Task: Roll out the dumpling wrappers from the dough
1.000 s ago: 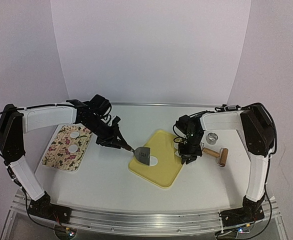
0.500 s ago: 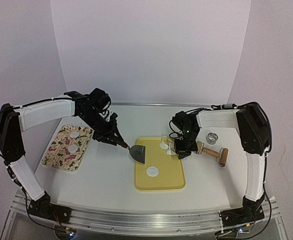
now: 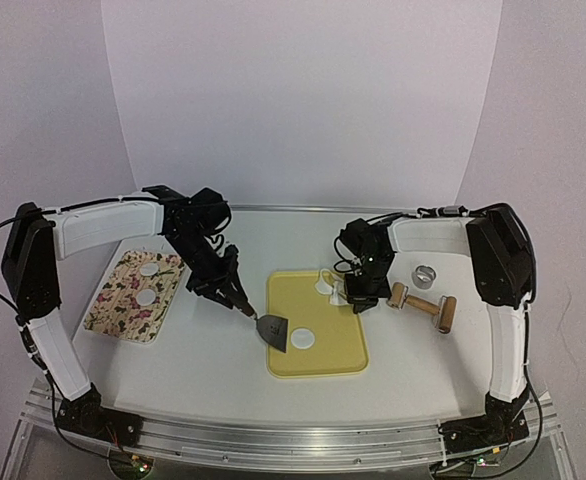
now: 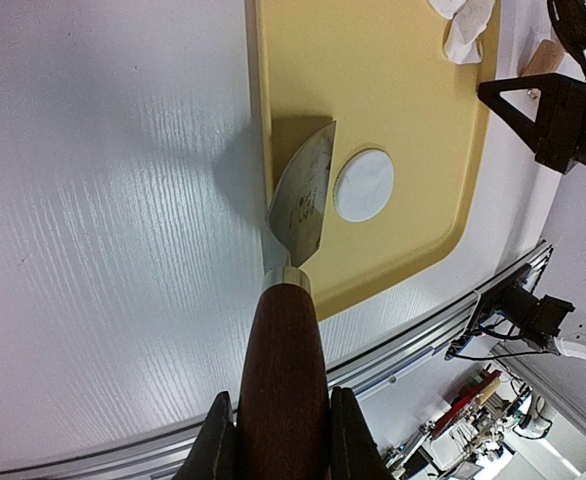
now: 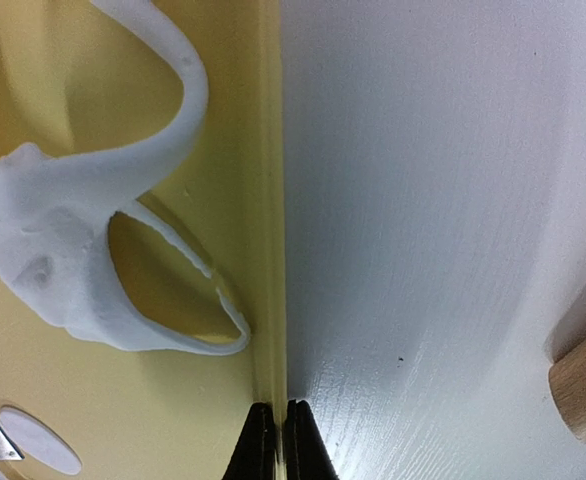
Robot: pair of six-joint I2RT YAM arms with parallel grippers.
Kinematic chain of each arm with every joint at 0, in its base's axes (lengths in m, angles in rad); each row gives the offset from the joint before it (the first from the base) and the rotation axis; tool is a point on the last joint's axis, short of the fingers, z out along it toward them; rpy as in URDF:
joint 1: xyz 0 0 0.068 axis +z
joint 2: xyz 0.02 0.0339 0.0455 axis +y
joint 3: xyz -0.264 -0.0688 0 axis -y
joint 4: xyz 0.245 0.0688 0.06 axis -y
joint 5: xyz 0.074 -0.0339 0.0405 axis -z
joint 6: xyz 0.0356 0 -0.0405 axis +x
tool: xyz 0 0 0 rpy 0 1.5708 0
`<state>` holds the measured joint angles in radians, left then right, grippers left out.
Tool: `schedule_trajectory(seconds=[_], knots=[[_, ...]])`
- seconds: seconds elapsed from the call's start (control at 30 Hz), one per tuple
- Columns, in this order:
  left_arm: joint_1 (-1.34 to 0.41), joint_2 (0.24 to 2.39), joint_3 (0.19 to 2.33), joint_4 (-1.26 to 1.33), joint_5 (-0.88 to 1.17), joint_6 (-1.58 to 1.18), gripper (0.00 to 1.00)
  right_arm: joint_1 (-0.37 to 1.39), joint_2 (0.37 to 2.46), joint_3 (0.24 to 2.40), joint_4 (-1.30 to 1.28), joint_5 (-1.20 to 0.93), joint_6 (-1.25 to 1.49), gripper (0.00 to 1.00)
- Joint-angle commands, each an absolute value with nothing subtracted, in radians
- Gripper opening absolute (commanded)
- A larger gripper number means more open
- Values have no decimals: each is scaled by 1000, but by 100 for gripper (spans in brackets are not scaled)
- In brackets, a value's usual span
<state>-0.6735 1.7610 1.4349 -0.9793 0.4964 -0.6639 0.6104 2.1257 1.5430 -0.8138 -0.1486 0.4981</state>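
white tabletop (image 3: 213, 350) under plain pale walls carries a yellow mat (image 3: 323, 310) mid-scene. one dumpling wrapper (image 3: 301, 340) lies flat on it, toward 7 o'clock of the mat's centre. two more wrappers (image 3: 149, 269) sit on a floral cloth (image 3: 113, 305) well off at 9 o'clock. left pincer (image 4: 279, 440) is clamped on the wooden handle of a scraper (image 4: 303, 205), blade tilted w/ its edge down by the mat's 9 o'clock rim, just beside the disc, not yet under it. right pincer (image 5: 274, 440) is closed, tips together at the mat's 2 o'clock rim near a dough scrap (image 3: 328, 283); can't tell if it nips the rim. the disc looks thin, light, soft & prob. tacky. fingers would likely crease or tear it, so it's best taken from below: blade slid flat under one edge, then lifted w/ most of the disc supported.
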Motion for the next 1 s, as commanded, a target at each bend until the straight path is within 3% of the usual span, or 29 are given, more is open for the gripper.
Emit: schedule_trajectory(seconds=[0.0, 0.97], knots=[[-682, 1783, 1500, -1012, 492, -678, 0, 624, 2170, 1565, -818, -82, 497, 0], [-709, 1729, 1297, -823, 461, -759, 0, 642, 2186, 1590, -816, -89, 518, 0]])
